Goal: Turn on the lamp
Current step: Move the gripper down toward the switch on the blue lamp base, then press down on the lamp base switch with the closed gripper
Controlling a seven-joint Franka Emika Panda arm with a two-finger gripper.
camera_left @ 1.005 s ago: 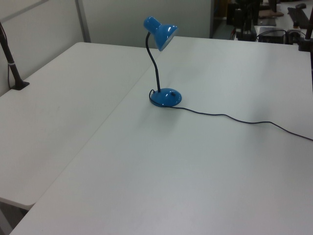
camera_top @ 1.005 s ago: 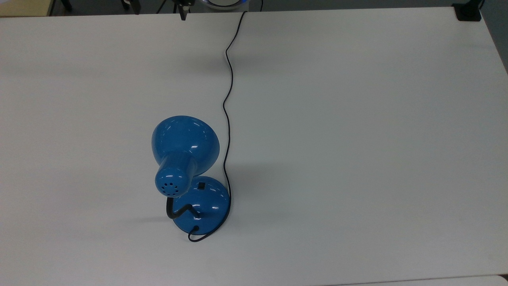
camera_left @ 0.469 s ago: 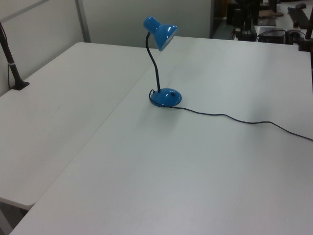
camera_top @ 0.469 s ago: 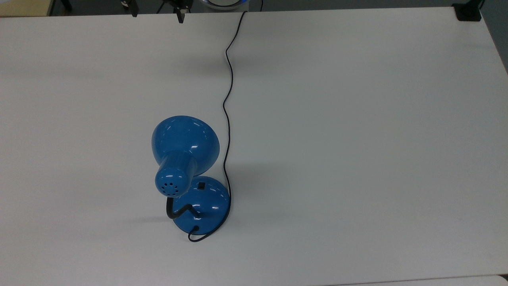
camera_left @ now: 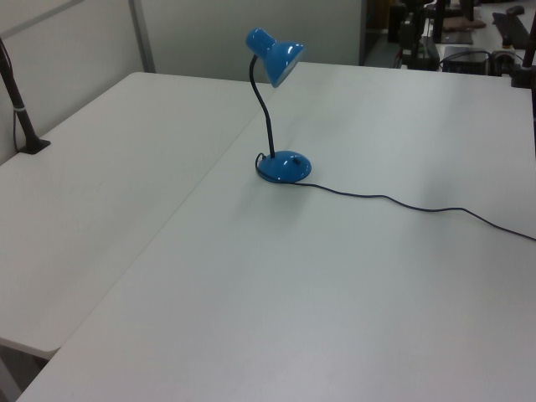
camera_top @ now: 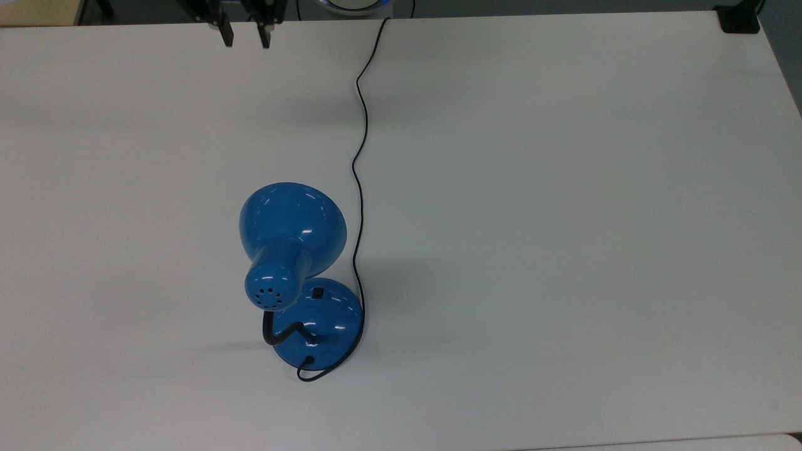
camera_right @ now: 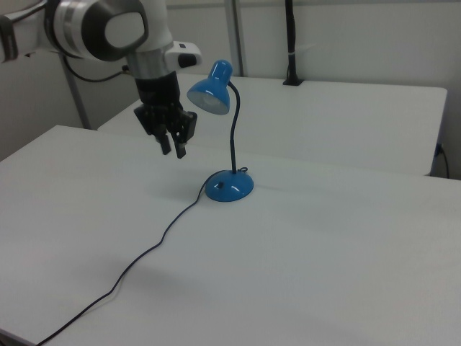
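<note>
The arm (camera_right: 108,29) enters from the right view's upper left, with its wrist turned downward so that the gripper (camera_right: 171,148) points toward the table (camera_right: 324,245). The two black fingers (camera_top: 227,34) are spread apart with a clear gap between them and hold nothing. In the top view the gripper (camera_top: 244,36) sits at the upper edge of the picture, above the table's far border. The lamp (camera_top: 294,269) stands upright on the table, well apart from the gripper and lower in the top view, slightly to the top view's right of it. In the right view the gripper hangs in the air to the right view's left of the blue shade (camera_right: 211,92), above the level of the round base (camera_right: 230,187). The black switch (camera_top: 318,292) sits on top of the base. The black cord (camera_top: 358,156) runs from the base across the table toward the top view's upper edge. No part of the gripper touches the lamp.
</note>
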